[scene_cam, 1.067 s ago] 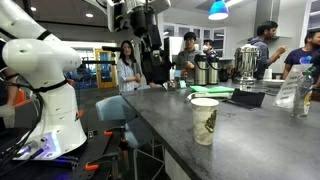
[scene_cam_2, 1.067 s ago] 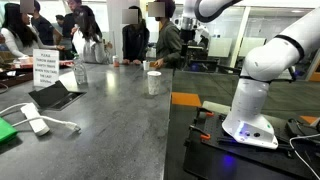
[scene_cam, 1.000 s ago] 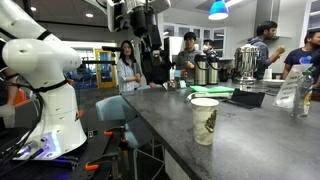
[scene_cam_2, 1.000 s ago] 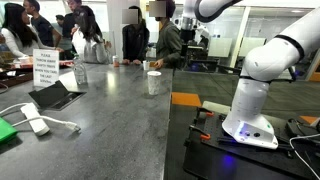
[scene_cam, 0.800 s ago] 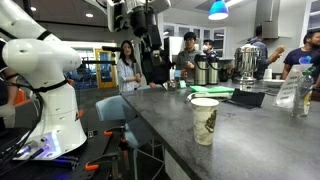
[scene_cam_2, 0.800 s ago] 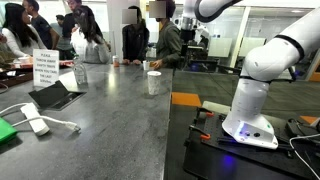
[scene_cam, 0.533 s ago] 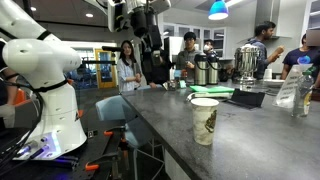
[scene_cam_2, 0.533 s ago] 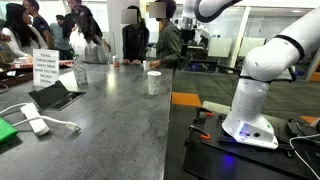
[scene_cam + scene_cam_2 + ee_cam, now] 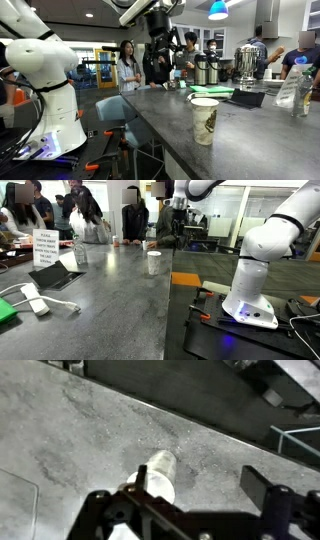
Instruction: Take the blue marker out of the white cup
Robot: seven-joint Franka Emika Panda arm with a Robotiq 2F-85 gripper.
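Wrist view shows the end effector wide open, high above the white cup, which stands near the worktop edge by the robot; the blue marker is hidden.

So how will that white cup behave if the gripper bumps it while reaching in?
The white cup looks like thin paper, so it is probably light and easily crushed. It stands tall and narrow on the smooth grey counter, so a sideways nudge would likely slide it or tip it over.
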